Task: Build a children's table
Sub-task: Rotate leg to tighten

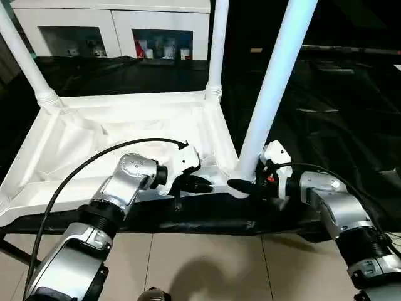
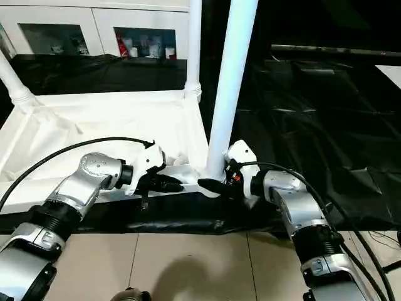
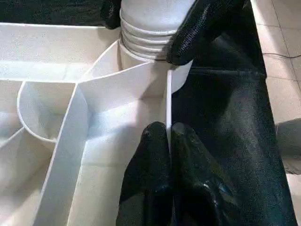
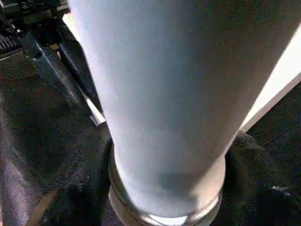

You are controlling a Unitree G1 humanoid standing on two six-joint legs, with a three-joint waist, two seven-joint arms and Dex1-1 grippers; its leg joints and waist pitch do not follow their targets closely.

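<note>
White ribbed tabletop [image 1: 125, 135], white legs [image 1: 272, 81], black pincer fingers [image 3: 155, 155], black cloth [image 1: 338, 113].

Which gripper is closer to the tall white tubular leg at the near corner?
Right. The right gripper wraps the tall white tubular leg at its base; the left gripper pinches the white tabletop's rim beside it.

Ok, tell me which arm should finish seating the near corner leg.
Right. The right gripper already wraps the near leg at its socket, while the left gripper pinches the tabletop rim, steadying it.

Left gripper [image 1: 203, 184] pinched closed; right gripper [image 1: 241, 186] clasped, both forearms reaching forward
</note>
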